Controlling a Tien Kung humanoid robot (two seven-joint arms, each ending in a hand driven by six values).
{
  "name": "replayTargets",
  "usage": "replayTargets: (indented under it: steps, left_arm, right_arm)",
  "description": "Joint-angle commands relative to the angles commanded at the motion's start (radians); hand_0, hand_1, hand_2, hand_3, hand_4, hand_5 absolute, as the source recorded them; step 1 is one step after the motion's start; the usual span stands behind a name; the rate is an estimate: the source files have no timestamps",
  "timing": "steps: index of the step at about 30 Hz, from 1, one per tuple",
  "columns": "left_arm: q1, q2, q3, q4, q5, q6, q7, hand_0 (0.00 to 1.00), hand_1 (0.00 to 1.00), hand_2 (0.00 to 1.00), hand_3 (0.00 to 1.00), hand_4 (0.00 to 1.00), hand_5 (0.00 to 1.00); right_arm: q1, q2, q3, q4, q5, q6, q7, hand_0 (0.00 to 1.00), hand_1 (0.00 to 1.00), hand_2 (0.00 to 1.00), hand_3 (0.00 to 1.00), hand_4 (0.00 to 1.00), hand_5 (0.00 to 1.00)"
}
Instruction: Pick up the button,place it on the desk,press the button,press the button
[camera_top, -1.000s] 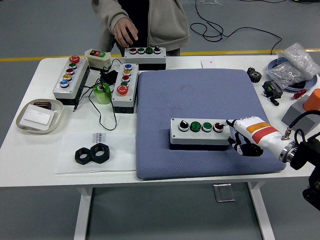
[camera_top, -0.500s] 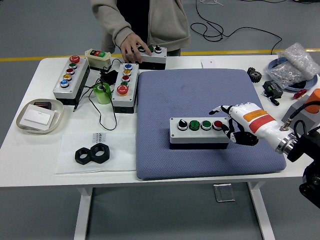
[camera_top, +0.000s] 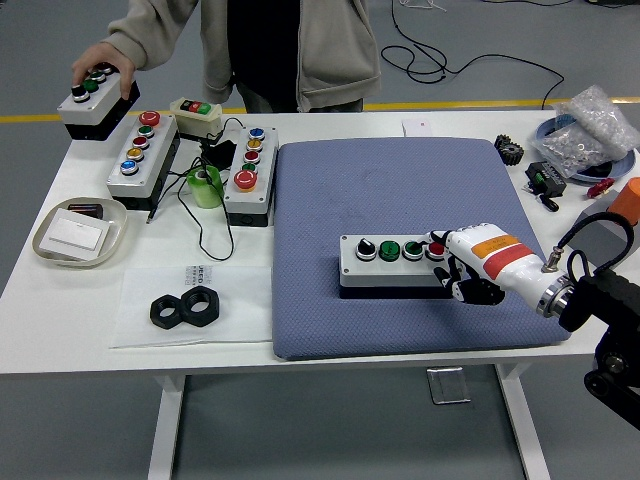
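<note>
Button box (camera_top: 392, 262): grey, with a black base, lying on the blue mat (camera_top: 400, 190) near the mat's middle; four controls in a row on top, a black knob, two green buttons and a red button (camera_top: 436, 249) at its right end.
Right hand (camera_top: 462, 268): white with an orange stripe, coming in from the desk's right edge, set against the box's right end; fingers curled down, gripping nothing, one fingertip on or just over the right-hand green button, I cannot tell which.
Person: standing at the far side of the desk, one hand (camera_top: 97, 62) holding a second button box (camera_top: 92, 98) off the far left corner.
Other boxes: two long ones (camera_top: 143, 152) near the far left part of the desk.
Tray (camera_top: 80, 231): by the left edge.
Black nuts (camera_top: 185, 309): two, touching, near the front edge.
</note>
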Motion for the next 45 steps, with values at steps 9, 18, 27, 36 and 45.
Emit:
replayTargets:
  steps: [9,18,27,36,45]
  left_arm:
    - [0.005,-0.001,-0.008,0.0,0.01,0.001,0.003,0.723,0.821,0.84,0.809,0.591,0.998]
    - [0.008,-0.001,-0.009,0.0,0.014,0.001,0.004,0.725,0.821,0.84,0.809,0.591,0.998]
    - [0.007,0.001,-0.004,0.0,0.005,0.001,0.001,0.722,0.821,0.841,0.809,0.592,0.998]
    - [0.002,0.001,0.0,0.001,-0.003,0.001,-0.001,0.72,0.821,0.84,0.808,0.593,0.998]
    - [0.002,0.001,-0.001,0.0,-0.002,0.001,-0.001,0.719,0.821,0.841,0.808,0.594,0.998]
  right_arm:
    - [-0.003,-0.006,-0.024,0.001,-0.009,0.012,-0.008,0.361,0.1,0.215,0.777,0.452,0.002]
    - [-0.02,-0.012,0.036,0.039,0.015,-0.036,0.002,0.389,0.113,0.234,0.792,0.539,0.002]
    - [-0.059,-0.036,0.205,0.13,0.259,-0.023,0.019,0.384,0.233,0.366,0.998,0.748,0.07]
    - [-0.095,-0.035,0.32,0.145,0.635,-0.094,0.09,0.882,0.817,0.941,0.998,0.867,0.274]
    - [-0.14,-0.007,0.4,0.08,1.009,-0.177,0.174,0.958,0.887,0.974,0.998,0.865,0.333]
